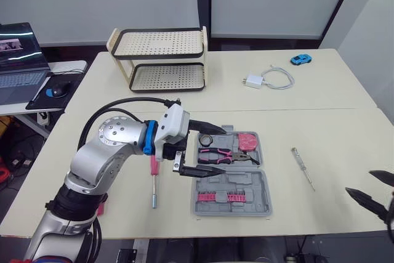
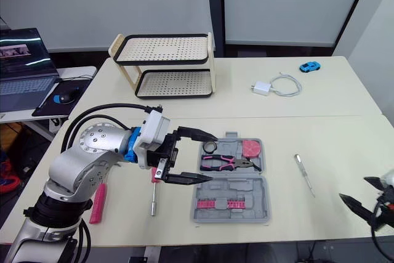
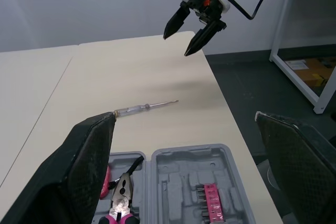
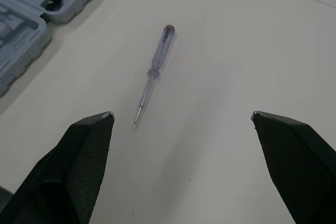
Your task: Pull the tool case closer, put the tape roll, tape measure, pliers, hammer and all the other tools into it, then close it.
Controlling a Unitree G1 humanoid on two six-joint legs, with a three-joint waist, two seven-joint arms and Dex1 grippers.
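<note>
While the tool case [image 1: 261,180] lies open flat on the table [image 1: 184,100] near its front edge, L gripper [image 1: 226,150] hangs over the case's 9 o'clock side. Its fingers are wide apart w/ nothing btwn them: one sits over the tape roll [image 1: 206,141], the other low, about where the two halves meet.

Far half of the case holds the black tape roll at its 10 o'clock corner, pink-handled pliers [image 1: 223,155] across the middle, and a round pink tape measure [image 1: 248,141] at 2 o'clock. Near half has a pink bit strip [image 1: 217,197] along its 6 o'clock side.

Outside the case:
- Pink-handled driver [image 1: 154,180] lies on the table at 9 o'clock of the case, near it, shaft pointing to 6 o'clock, handle partly under L arm.
- Flat pink tool [image 2: 98,202] lies further out at 9 o'clock by the arm; can't tell what it is.
- Clear-handled screwdriver [image 1: 303,168] lies at 3 o'clock of the case, apart from it, tip toward 5 o'clock.

R gripper [image 1: 360,183] is at 4 o'clock of the case, by the table's front-right corner. Its fingers are spread and empty, near the clear screwdriver but not touching it.

Bkgd: two-tier rack [image 1: 160,60] at 11 o'clock, white charger w/ cable [image 1: 265,80] at 1 o'clock, blue toy car [image 1: 301,60] beyond it. Laptop [image 1: 18,60] and mouse [image 1: 58,92] sit on a side desk off at 10 o'clock.
</note>
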